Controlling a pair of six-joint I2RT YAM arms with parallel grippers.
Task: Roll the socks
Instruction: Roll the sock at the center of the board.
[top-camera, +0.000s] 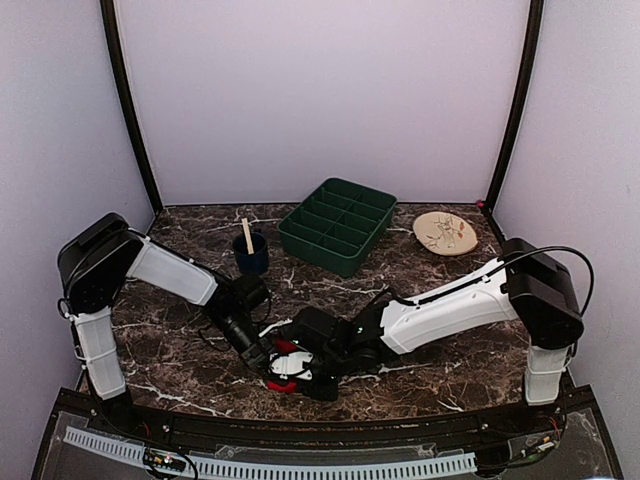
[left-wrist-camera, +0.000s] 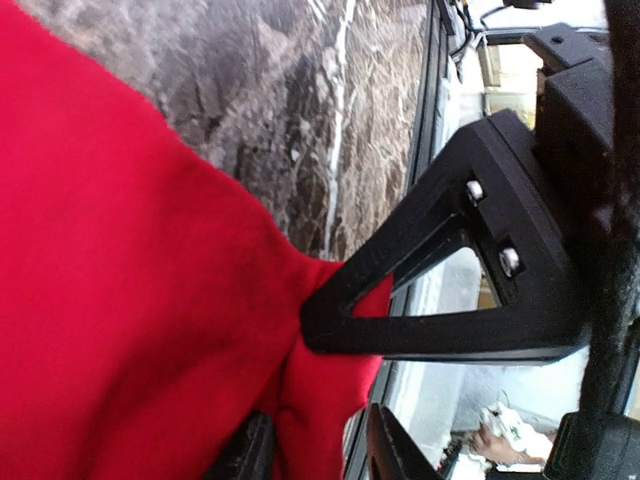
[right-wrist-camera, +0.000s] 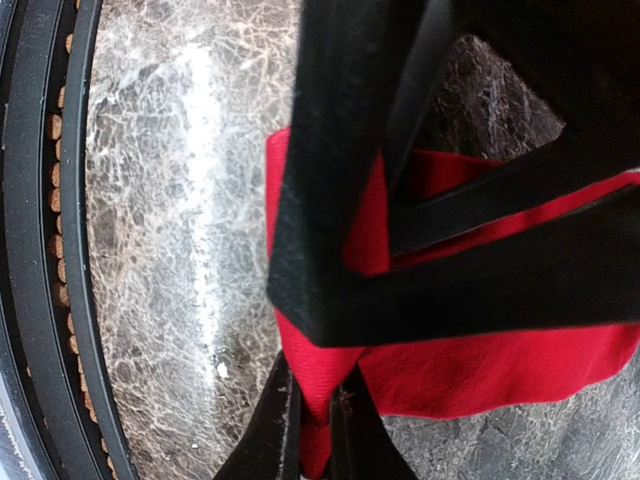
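**Item:** red sock (left-wrist-camera: 110, 300). **Location:** flat on the marble worktop (top-camera: 180, 370), at 6 o'clock in the overhead view, close to the near edge. The teal sock shows in no view.

**Left claw** (left-wrist-camera: 315, 440): opening around a bunched fold of the red sock. The cloth fills the gap between its fingers.

**Right claw** (right-wrist-camera: 318, 420): clamped on a thin edge of the same sock, fingers almost together. It meets the left claw head-on, and a finger of each crosses the other's wrist view.

**Other stock:** green tray (top-camera: 338, 225) at 12 o'clock, blue cup (top-camera: 250, 252) with a wooden stick at 10 o'clock, pale round plate (top-camera: 445, 233) at 2 o'clock. All stand well apart from the work.

**Step in hand (judged):** starting the roll at one end of the red sock.

**Handling notes:**
- One claw should anchor the cloth while the other turns the pinched edge over onto the body.
- Keep the roll low and tight against the worktop.
- The crowded fingers risk snagging each other.
- Pulling toward 6 o'clock could drag the sock off the edge.
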